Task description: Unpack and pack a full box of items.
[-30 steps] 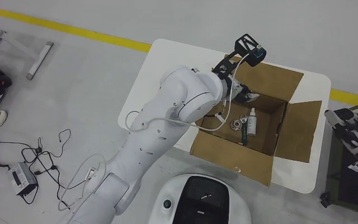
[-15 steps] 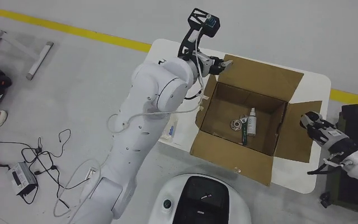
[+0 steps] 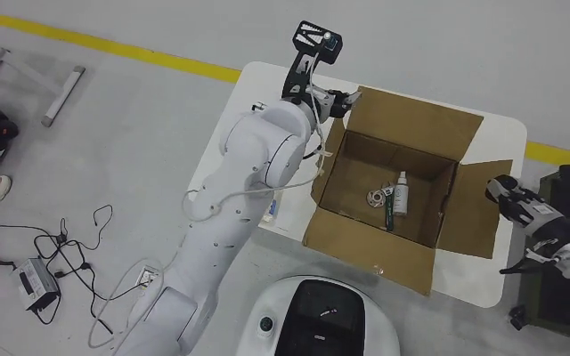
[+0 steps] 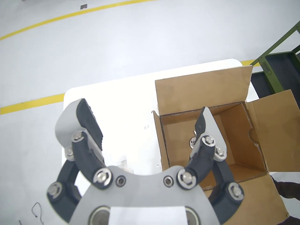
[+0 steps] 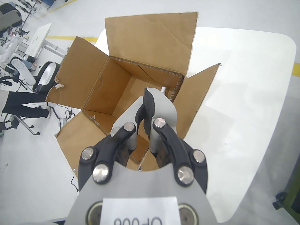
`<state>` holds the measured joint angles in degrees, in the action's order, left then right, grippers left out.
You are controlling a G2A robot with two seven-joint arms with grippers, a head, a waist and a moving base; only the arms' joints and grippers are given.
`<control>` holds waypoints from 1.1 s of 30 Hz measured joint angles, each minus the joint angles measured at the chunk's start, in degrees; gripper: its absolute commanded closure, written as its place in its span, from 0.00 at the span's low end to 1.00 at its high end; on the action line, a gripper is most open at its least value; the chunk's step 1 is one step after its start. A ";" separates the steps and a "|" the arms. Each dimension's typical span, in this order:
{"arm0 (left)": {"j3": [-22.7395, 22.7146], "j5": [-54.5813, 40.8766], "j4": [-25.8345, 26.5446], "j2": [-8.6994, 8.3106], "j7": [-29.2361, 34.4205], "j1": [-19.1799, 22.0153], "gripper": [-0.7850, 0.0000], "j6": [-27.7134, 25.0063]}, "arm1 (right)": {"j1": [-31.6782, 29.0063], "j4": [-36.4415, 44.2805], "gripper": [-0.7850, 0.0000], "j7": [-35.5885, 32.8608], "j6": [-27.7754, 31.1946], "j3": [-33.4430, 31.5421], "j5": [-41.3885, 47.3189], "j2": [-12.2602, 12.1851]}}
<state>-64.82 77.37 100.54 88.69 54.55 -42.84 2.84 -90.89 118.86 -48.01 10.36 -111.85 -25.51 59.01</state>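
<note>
The left gripper [image 3: 347, 100], spread open and empty, is being withdrawn from the box [image 3: 419, 120] to beside it, the right gripper [image 5: 148, 99] closed, the bottle [image 3: 402, 193] being left inside, unpacking unfinished.

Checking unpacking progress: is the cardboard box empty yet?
Not empty. In the top view a small white bottle, a round metal part and a dark slim item lie on the floor of the open box.
</note>
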 measured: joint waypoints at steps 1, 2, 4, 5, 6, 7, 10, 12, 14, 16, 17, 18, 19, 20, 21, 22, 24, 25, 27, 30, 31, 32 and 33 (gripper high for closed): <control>-0.37 0.04 0.18 -0.11 -1.65 -0.32 0.00 -1.17 | 0.41 0.60 1.00 -0.04 -0.32 0.80 -0.73 -0.05; -0.91 -0.14 0.42 -0.24 -3.27 -0.67 0.00 -2.36 | 0.90 1.27 1.00 -0.27 -0.97 1.74 -1.52 -0.10; -2.79 -0.49 1.13 -0.65 -6.08 -1.59 0.00 -5.09 | 2.42 2.92 1.00 -1.38 -3.48 4.55 -3.49 -0.19; -3.70 -0.32 1.47 -0.87 -6.84 -2.02 0.00 -6.38 | 3.26 3.52 1.00 -2.21 -4.86 6.04 -5.02 -0.26; -4.90 0.01 1.90 -1.18 -7.49 -2.60 0.00 -8.24 | 4.62 3.89 1.00 -3.43 -7.19 8.26 -7.08 -0.30; -5.77 0.26 2.22 -1.43 -7.77 -3.05 0.00 -9.74 | 5.82 3.83 1.00 -4.53 -9.32 10.14 -8.28 -0.30; -8.51 1.21 3.33 -2.14 -8.52 -4.52 0.00 -13.44 | 10.67 3.13 1.00 -7.93 -15.89 17.12 -14.43 -0.31; -9.68 2.09 3.98 -2.50 -8.78 -5.28 0.00 -14.83 | 14.08 1.50 1.00 -9.24 -19.67 22.60 -19.22 -0.09; -9.90 2.51 4.14 -2.59 -8.80 -5.45 0.00 -15.07 | 16.76 -0.12 1.00 -9.74 -22.13 27.23 -22.64 0.20; -9.86 2.51 4.12 -2.58 -8.79 -5.43 0.00 -15.02 | 17.96 -0.84 1.00 -9.75 -23.13 29.92 -24.43 0.33; -9.85 2.49 4.11 -2.58 -8.79 -5.42 0.00 -15.01 | 17.94 -0.83 1.00 -9.72 -23.12 29.79 -24.37 0.32; -9.84 2.48 4.11 -2.57 -8.78 -5.41 0.00 -15.00 | 17.86 -0.79 1.00 -9.70 -23.05 29.46 -24.20 0.31; -9.84 2.48 4.11 -2.57 -8.78 -5.41 0.00 -15.00 | 17.82 -0.76 1.00 -9.69 -23.01 29.33 -24.12 0.31; -9.84 2.48 4.11 -2.57 -8.78 -5.41 0.00 -15.00 | 17.81 -0.75 1.00 -9.69 -22.99 29.28 -24.10 0.31; -9.85 2.47 4.11 -2.57 -8.78 -5.41 0.00 -15.00 | 17.80 -0.75 1.00 -9.69 -22.99 29.28 -24.10 0.31; -9.85 2.47 4.11 -2.57 -8.78 -5.41 0.00 -15.00 | 17.81 -0.75 1.00 -9.69 -22.99 29.29 -24.10 0.31; -9.85 2.47 4.11 -2.57 -8.78 -5.41 0.00 -15.00 | 17.81 -0.75 1.00 -9.69 -22.99 29.30 -24.11 0.31; -9.85 2.47 4.11 -2.57 -8.78 -5.41 0.00 -15.00 | 17.81 -0.75 1.00 -9.69 -22.99 29.30 -24.11 0.31; -9.85 2.47 4.11 -2.57 -8.78 -5.41 0.00 -15.00 | 17.81 -0.75 1.00 -9.69 -22.99 29.30 -24.11 0.31; -9.85 2.47 4.11 -2.57 -8.78 -5.41 0.00 -15.00 | 17.54 -0.57 1.00 -9.23 -22.63 29.98 -25.00 0.25; -9.85 2.47 4.11 -2.57 -8.78 -5.41 0.00 -15.00 | 17.37 -0.37 1.00 -8.99 -22.72 30.97 -26.64 0.25; -9.85 2.47 4.11 -2.57 -8.78 -5.41 0.00 -15.00 | 17.43 -0.36 1.00 -9.20 -23.99 32.77 -29.92 0.37; -9.85 2.47 4.11 -2.57 -8.78 -5.41 0.00 -15.00 | 17.86 -0.67 1.00 -9.80 -25.56 34.29 -32.69 0.52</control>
<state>-74.67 79.85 104.65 86.12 45.77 -48.25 -12.16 -73.03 118.20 -57.81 -15.20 -77.56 -58.20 59.53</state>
